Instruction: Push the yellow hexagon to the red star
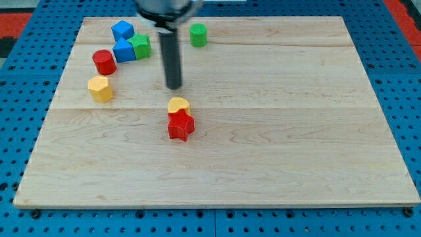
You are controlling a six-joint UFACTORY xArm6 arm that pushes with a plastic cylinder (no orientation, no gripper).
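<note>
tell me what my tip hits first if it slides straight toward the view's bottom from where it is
Probably the yellow block just below my tip, a short gap away. It sits against the red star, so both would move together. Alignment looks close, though depth is hard to judge.

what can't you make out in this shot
- The arm's upper part: cut off by the camera view's top edge; only my rod and the arm's lower end show, above the yellow block.
- That yellow block: its lower side is hidden by the touching red star, so its shape is unclear.
- Blue block: partly hidden between another blue block and the green block; shape unclear.
</note>
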